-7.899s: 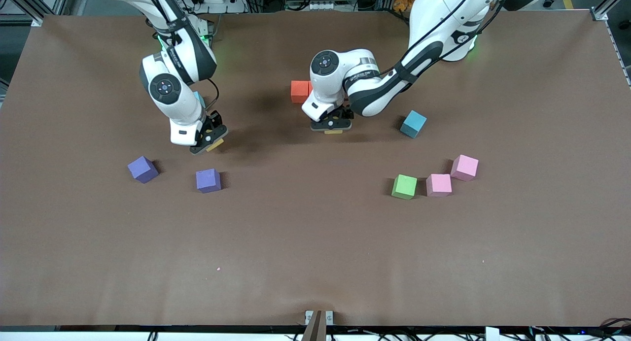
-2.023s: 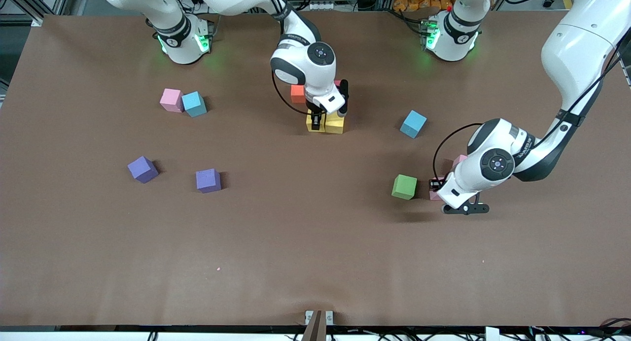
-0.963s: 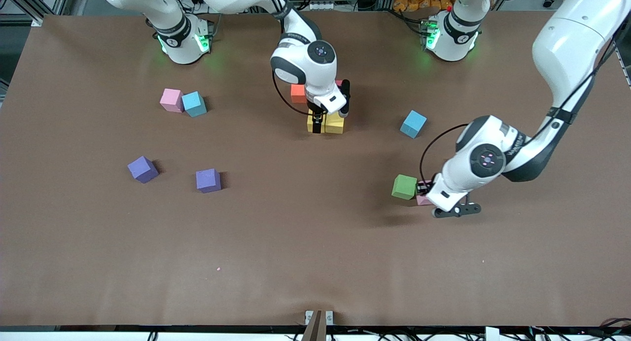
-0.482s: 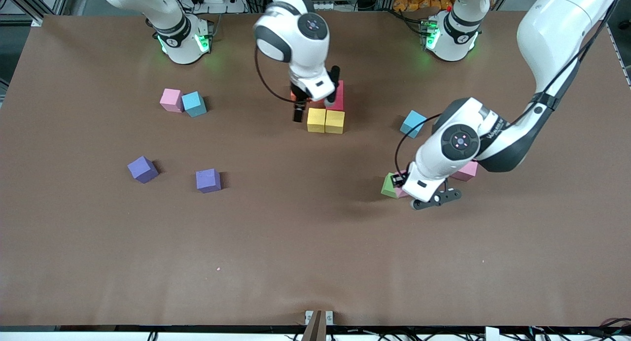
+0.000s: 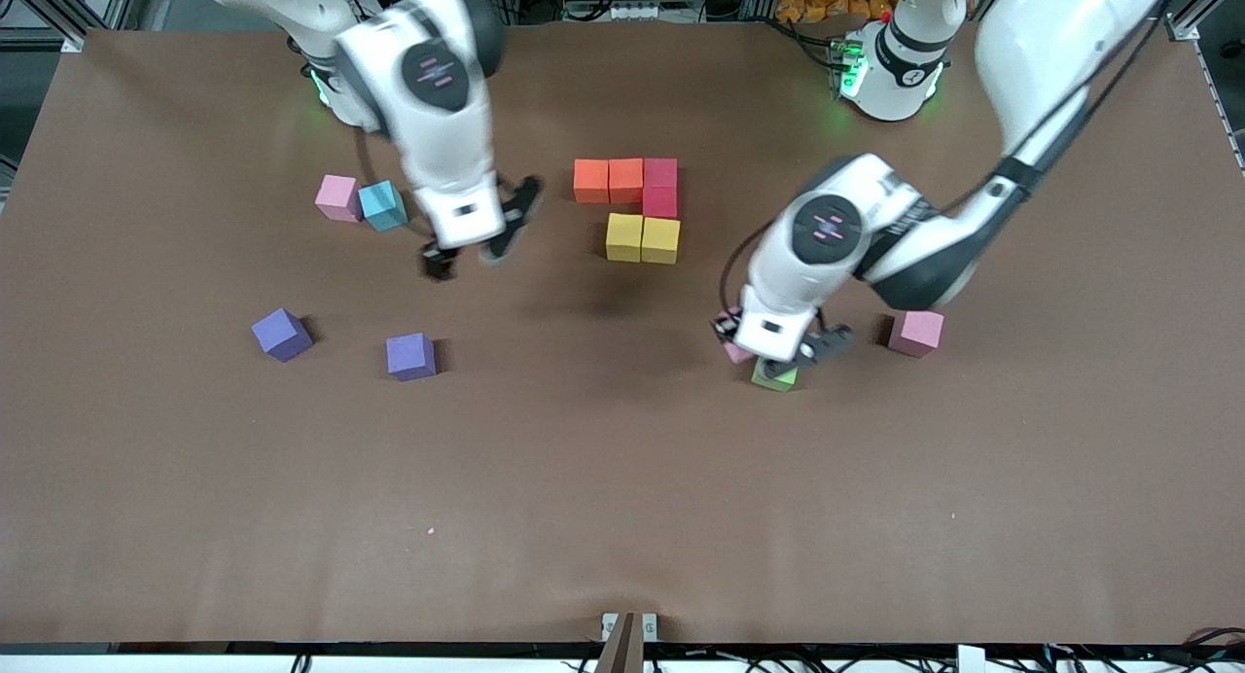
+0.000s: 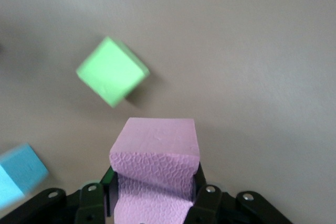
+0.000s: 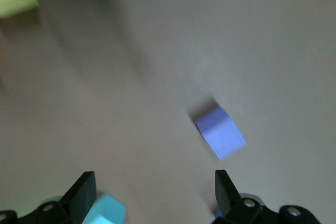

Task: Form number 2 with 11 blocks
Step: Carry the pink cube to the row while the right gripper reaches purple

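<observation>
A brown table carries everything. A light-blue cube sits toward the right arm's end, touching a pink cube. A grey bracket is at the table's edge nearest the front camera.

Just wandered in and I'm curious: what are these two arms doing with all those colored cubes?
They're laying cubes into a figure. The left gripper is shut on a pink cube, carrying it above the green cube. The right gripper, open and empty, is over bare table near the purple cubes. Six cubes already sit together mid-table: orange, red and yellow.
</observation>
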`<action>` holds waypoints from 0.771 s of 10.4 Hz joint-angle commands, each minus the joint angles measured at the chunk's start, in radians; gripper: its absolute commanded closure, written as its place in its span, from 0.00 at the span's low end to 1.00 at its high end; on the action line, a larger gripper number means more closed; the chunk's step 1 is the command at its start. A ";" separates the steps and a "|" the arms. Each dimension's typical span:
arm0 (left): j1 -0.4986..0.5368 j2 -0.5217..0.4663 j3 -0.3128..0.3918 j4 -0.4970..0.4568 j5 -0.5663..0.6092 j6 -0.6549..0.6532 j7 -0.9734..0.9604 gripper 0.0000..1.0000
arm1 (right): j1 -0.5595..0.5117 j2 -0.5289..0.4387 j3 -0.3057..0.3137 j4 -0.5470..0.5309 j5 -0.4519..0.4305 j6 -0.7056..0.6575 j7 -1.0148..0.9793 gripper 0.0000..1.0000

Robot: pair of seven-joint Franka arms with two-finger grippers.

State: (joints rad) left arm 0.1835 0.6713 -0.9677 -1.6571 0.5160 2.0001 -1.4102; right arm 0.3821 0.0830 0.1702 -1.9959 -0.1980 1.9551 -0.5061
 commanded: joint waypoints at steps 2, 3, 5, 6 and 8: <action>-0.165 -0.013 0.017 0.002 -0.020 -0.020 -0.290 0.63 | -0.129 -0.155 0.017 -0.186 0.020 0.071 -0.103 0.00; -0.218 -0.003 0.018 0.005 -0.022 -0.018 -0.412 0.62 | -0.184 -0.170 0.018 -0.243 0.031 0.144 -0.107 0.00; -0.312 0.019 0.035 0.039 -0.022 -0.018 -0.621 0.62 | -0.277 -0.129 0.014 -0.270 0.151 0.243 -0.101 0.00; -0.359 0.020 0.053 0.039 -0.024 -0.015 -0.715 0.62 | -0.316 -0.099 0.014 -0.270 0.173 0.287 -0.100 0.00; -0.465 0.034 0.101 0.066 -0.025 -0.006 -0.887 0.62 | -0.370 -0.021 0.014 -0.268 0.173 0.385 -0.098 0.00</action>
State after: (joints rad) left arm -0.2131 0.6877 -0.9053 -1.6356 0.5117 2.0012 -2.2089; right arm 0.0464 0.0076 0.1707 -2.2696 -0.0530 2.2893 -0.5988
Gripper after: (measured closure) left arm 0.441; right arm 0.000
